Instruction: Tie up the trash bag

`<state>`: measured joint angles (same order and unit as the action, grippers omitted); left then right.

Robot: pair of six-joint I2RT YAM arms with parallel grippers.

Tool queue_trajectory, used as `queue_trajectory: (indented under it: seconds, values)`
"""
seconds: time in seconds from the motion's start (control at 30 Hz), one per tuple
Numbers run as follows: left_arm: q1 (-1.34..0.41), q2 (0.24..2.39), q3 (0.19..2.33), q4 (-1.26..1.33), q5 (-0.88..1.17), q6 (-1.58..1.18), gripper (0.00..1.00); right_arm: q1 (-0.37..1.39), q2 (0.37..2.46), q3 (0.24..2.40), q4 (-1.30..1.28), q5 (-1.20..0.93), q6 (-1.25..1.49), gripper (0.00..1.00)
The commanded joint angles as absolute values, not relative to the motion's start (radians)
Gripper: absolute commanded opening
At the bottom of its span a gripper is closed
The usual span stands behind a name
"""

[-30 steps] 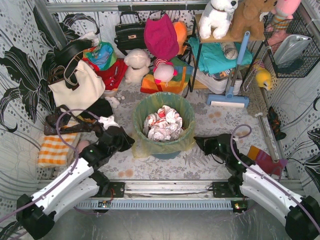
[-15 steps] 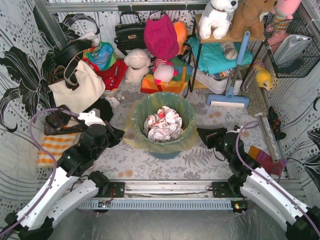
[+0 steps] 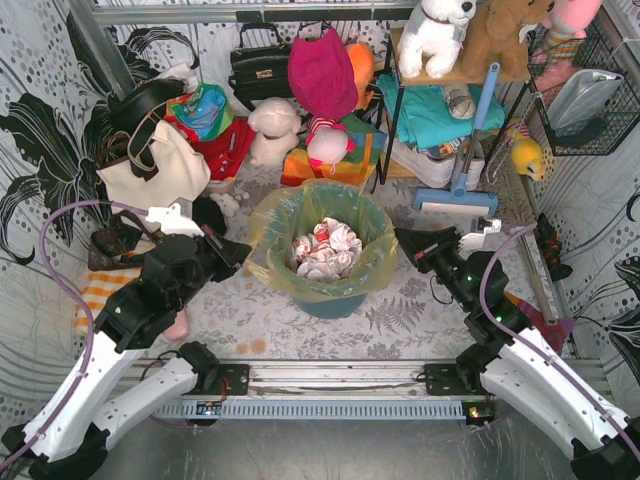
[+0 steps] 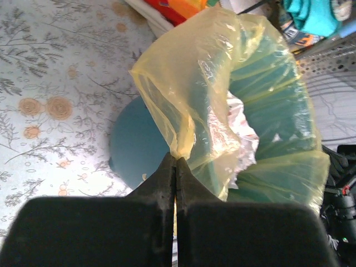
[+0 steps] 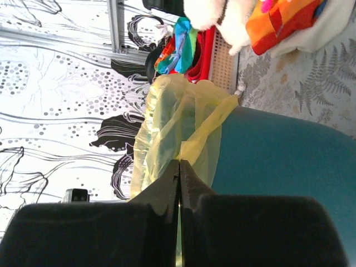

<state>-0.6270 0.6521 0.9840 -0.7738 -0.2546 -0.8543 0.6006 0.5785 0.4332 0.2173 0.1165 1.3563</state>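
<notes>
The trash bag [image 3: 272, 222] is a thin yellow-green liner standing in a round teal bin [image 3: 330, 303], with crumpled white-and-red paper [image 3: 325, 247] inside. My left gripper [image 3: 244, 250] is shut on the bag's left rim, and the plastic fans out from its tips. The left wrist view shows the left gripper [image 4: 176, 161] pinching the bag [image 4: 189, 83] above the bin [image 4: 133, 150]. My right gripper [image 3: 402, 240] is shut on the right rim. In the right wrist view the right gripper [image 5: 179, 164] holds a yellow fold of the bag [image 5: 167, 122] beside the bin [image 5: 278, 161].
A cream handbag [image 3: 155, 175] and an orange-checked cloth [image 3: 105, 295] lie at the left. Plush toys [image 3: 275, 130] and a black handbag [image 3: 260, 65] crowd the back. A blue floor squeegee [image 3: 460, 190] leans at the back right, to the left of a wire basket [image 3: 590, 90].
Both grippers have moved up and away from the table's near edge while staying shut on the bag. The bag's rim has come up off the bin's edge on both sides.
</notes>
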Motion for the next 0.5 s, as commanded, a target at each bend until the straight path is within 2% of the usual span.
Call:
queue_trajectory:
  seconds: [0.0,0.2,0.47]
  values:
    - [-0.623,0.656,1.048,-0.748,-0.162,-0.815,0.0,0.605,0.536,0.506,0.185,0.117,1.251,0.0]
    - [-0.623,0.679,1.073,-0.741,-0.03,-0.797,0.0,0.604,0.474,0.556,0.09,0.093,1.181,0.0]
    - [-0.622,0.719,1.133,-0.76,0.037,-0.79,0.0,0.604,0.502,0.62,0.126,-0.023,1.089,0.0]
